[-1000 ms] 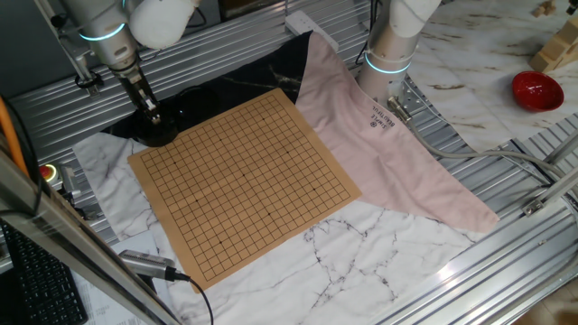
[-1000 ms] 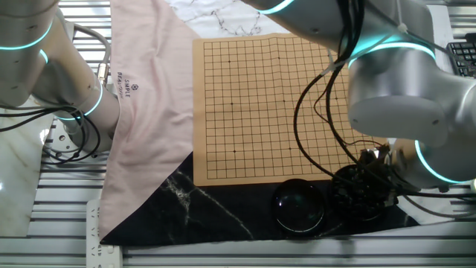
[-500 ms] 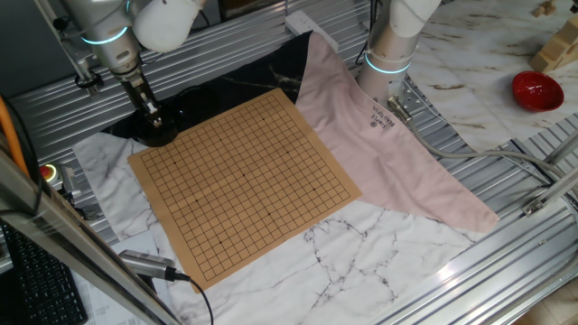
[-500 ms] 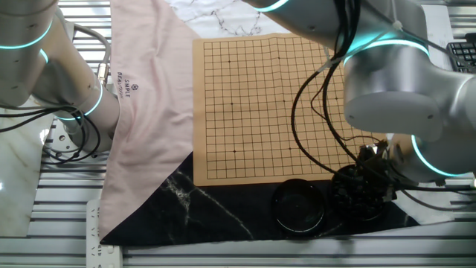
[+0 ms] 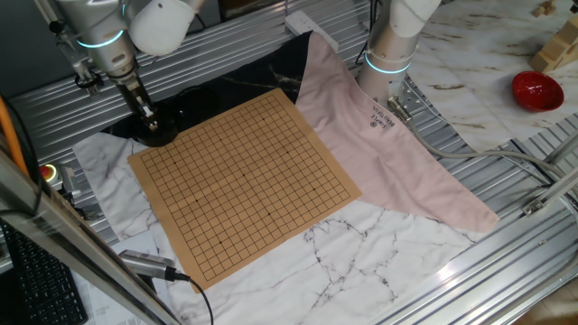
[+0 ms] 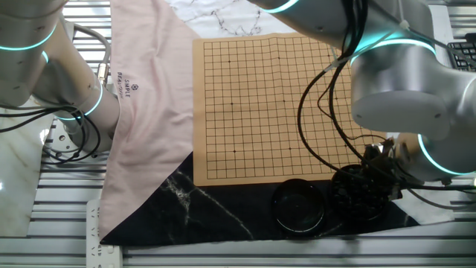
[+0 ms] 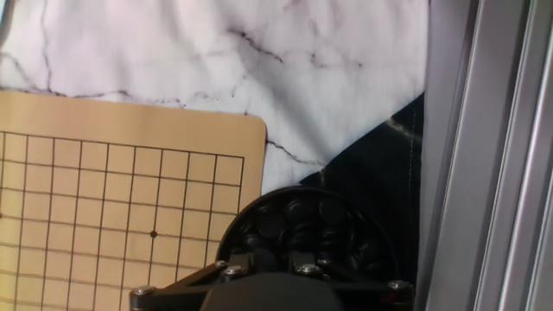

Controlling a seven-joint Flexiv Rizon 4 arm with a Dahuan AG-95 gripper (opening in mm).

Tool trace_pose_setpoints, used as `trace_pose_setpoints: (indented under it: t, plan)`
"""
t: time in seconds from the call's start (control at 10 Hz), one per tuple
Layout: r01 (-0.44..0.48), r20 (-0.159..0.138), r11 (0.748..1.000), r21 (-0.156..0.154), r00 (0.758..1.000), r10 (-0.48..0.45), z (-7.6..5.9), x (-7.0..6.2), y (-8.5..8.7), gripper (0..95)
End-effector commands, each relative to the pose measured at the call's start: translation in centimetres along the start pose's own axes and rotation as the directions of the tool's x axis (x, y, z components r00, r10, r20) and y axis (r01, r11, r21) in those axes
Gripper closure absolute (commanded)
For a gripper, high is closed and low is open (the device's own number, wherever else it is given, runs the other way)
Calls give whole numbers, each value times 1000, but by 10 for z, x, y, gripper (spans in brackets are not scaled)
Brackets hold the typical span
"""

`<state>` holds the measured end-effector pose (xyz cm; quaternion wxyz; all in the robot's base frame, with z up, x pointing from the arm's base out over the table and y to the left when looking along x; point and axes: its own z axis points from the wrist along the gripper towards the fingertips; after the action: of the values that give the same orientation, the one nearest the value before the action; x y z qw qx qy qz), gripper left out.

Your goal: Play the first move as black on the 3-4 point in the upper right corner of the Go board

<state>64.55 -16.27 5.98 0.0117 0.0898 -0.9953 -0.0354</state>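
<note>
Gripper (image 5: 150, 120) of the silver robot arm (image 5: 108, 36), hanging over a round black bowl of glossy black stones (image 7: 304, 233) just off one corner of the tan wooden Go board (image 5: 244, 176). Fingertips dark and thin, low against the bowl's rim in one fixed view; whether pinching a stone — cannot tell. In the other fixed view, fingers lost in a tangle of black cables above the same bowl (image 6: 359, 193). In the hand view, fingertips just above the dark gripper body at the bottom edge, a small gap between them; stones heaped in the bowl directly ahead.

Board bare of stones, only thin black grid lines and small printed dots. A second round black bowl (image 6: 298, 206), open and seemingly empty, just beside the first on a black marbled cloth (image 6: 223, 212). Pink cloth (image 5: 379, 135) draped along one side of the board, white marbled sheet (image 5: 361, 262) under the rest. Red bowl (image 5: 536, 90) well apart, far off on the table.
</note>
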Motion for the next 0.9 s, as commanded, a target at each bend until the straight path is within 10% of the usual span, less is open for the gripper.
trace_pose_setpoints:
  t: [0.1,0.9]
  plan:
    - [0,6,1000,-1,1000,0,3,0,1,760]
    - [-1,18,1000,3,1000,1,10,-1,9,760]
